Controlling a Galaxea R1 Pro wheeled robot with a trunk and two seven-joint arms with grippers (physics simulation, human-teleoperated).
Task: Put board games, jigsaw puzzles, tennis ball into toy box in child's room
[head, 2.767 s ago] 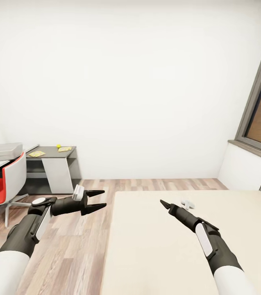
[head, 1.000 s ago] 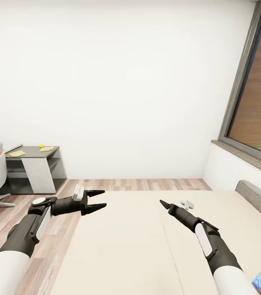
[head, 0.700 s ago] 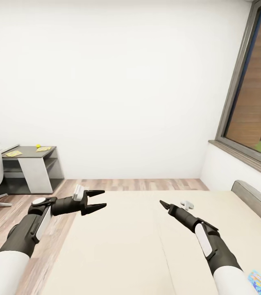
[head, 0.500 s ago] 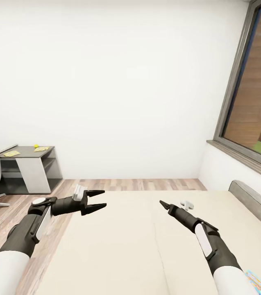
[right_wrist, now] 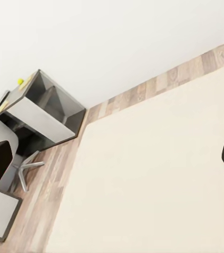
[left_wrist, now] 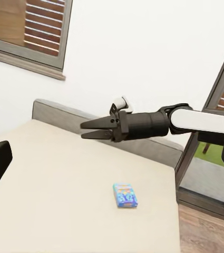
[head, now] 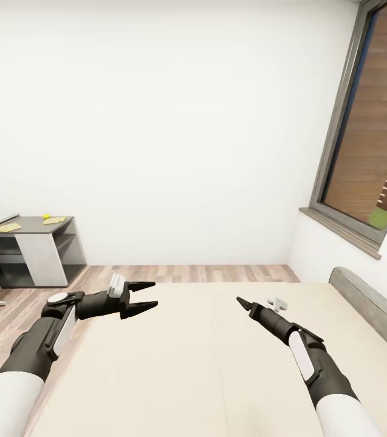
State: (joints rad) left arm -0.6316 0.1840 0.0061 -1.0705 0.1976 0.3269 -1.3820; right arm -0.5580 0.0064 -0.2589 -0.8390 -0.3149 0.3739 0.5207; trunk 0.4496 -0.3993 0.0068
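Cream bed (head: 217, 364), one board game (left_wrist: 125, 195), two hands.

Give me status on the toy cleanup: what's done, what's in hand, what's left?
Nothing looks done. The tennis ball and two jigsaw puzzles lie on the far table; a board game lies on the bed. In hand: nothing; the left claw is open and empty over the bed, and the right claw carries nothing. All placing is left.
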